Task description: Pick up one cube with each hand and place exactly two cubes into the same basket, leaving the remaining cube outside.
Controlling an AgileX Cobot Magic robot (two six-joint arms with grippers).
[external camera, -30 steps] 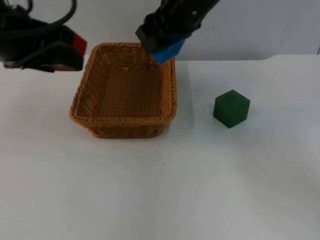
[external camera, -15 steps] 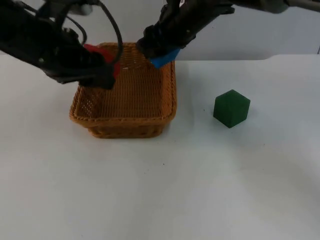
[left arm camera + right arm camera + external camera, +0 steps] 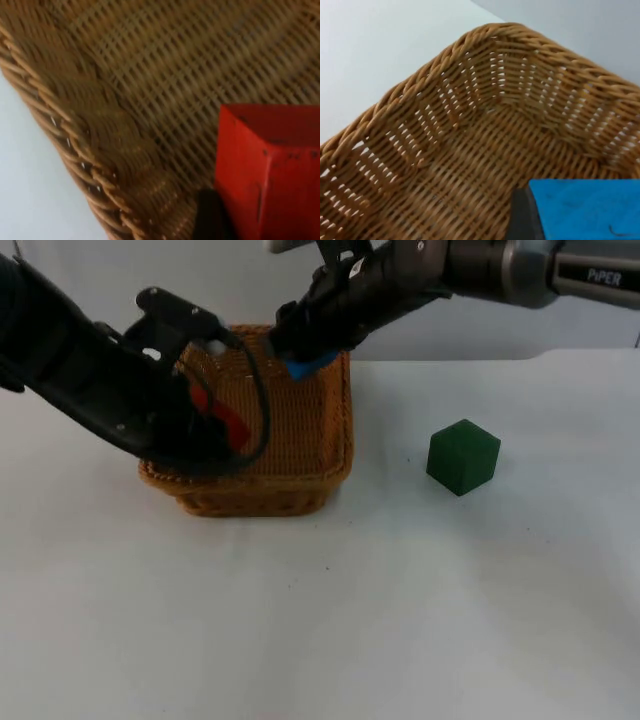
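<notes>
With both arms crowding the basket (image 3: 335,455), we worried they'd bump: left gripper (image 3: 215,420) fingers clamped the red cube (image 3: 267,170) inside, right gripper (image 3: 305,352) clamped the blue cube (image 3: 585,210) above it; green cube (image 3: 463,456) on the desk (image 3: 400,620).

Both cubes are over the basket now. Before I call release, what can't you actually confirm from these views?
- Red cube: top view, left arm hides most; whether it touches the wicker basket floor is unclear.
- Blue cube: right wrist view, cut off by the edge.
- Left end effector, right end effector: finger contact on the cubes hidden.
</notes>
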